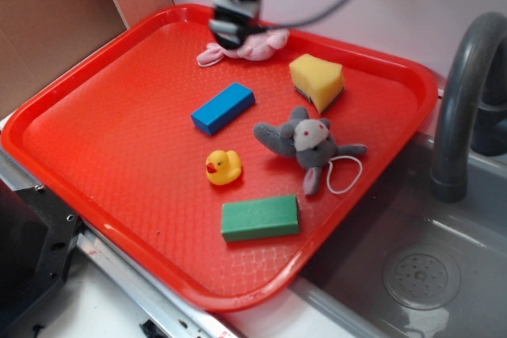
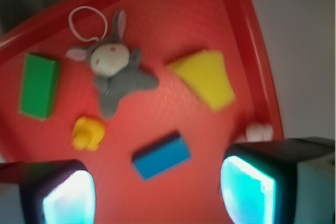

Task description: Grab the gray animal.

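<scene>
We pick up the gripper point(image 1: 235, 17) at the far edge of the red tray point(image 1: 95, 108), hanging just over the pink plush animal point(image 1: 252, 47), and in the wrist view its two fingers point(image 2: 248, 186) stand wide apart with bare tray between them, so it is released and carrying nothing. Right beneath it in the exterior view the pink plush lies stretched along the far rim; the wrist camera catches only a pale scrap of it beside one finger. Moving nearer, we meet the blue block point(image 1: 223, 108) lying at a slant, and to its right the yellow sponge wedge point(image 1: 317, 79). Nearer again and right of the tray's middle lies the gray animal point(image 1: 305, 142), sprawled flat, whitish face up, limbs splayed, its thin white loop cord point(image 1: 345, 175) trailing towards the tray's right rim. It is well apart from the gripper, untouched. Left of it sits the yellow rubber duck point(image 1: 223, 167), and nearer still the green block point(image 1: 261, 218), lying flat. Off the tray to the right we see a gray sink point(image 1: 428, 275) with a dark faucet point(image 1: 467, 100).
</scene>
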Robot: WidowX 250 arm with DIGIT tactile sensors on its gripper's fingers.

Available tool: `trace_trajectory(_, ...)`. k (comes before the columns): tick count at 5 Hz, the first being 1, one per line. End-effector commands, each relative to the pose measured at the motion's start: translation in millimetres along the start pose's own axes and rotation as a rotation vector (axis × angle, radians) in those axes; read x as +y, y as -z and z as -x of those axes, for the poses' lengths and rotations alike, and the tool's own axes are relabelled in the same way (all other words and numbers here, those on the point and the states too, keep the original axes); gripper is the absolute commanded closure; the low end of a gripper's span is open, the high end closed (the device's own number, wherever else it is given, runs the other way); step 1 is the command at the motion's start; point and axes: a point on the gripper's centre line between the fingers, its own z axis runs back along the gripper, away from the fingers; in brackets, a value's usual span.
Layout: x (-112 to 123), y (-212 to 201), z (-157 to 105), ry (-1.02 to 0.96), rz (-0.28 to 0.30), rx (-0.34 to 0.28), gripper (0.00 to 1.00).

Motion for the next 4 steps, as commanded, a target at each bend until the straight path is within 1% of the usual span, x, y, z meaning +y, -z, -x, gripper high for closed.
trace_trajectory(1,-24.6,27.8,-50.8,0.156,-0.061,0.052,0.00)
trace_trajectory(2,-24.9,42.9,-58.8,0.201,-0.056,0.121,0.00)
trace_trajectory(3,-25.2,54.2,-63.8,0.229,-0.064,0.147,0.00)
trace_trajectory(4,-28.4,67.7,-63.3,0.258,-0.059,0.169,0.00)
